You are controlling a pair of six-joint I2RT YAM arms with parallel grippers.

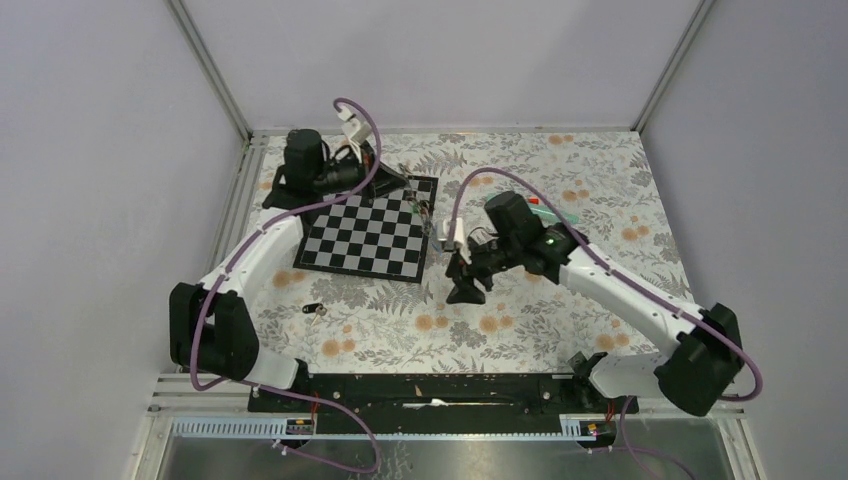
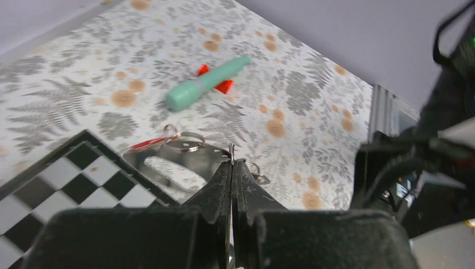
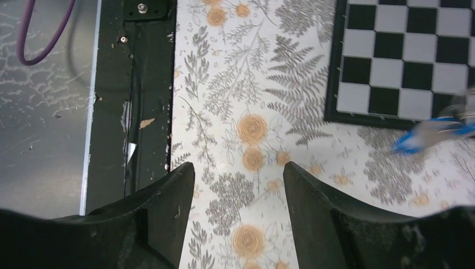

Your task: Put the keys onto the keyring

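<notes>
My left gripper [image 2: 232, 163] is shut on a thin wire of the grey keyring [image 2: 168, 159], held over the far right corner of the chessboard [image 1: 370, 235]. A small split ring [image 2: 187, 143] and a red key tag [image 2: 147, 144] hang on the loop; another small ring [image 2: 256, 171] shows just right of the fingertips. My right gripper [image 3: 239, 168] is open, pointing down at the cloth with nothing between its fingers. A blurred blue key tag [image 3: 431, 134] hangs off to its right beside the board. A black-tagged key [image 1: 312, 309] lies on the cloth near the left arm.
A teal tube [image 2: 204, 84] with a small red piece under it lies on the floral cloth behind the right arm. The black base rail [image 3: 145, 95] runs along the near table edge. Grey walls enclose the table.
</notes>
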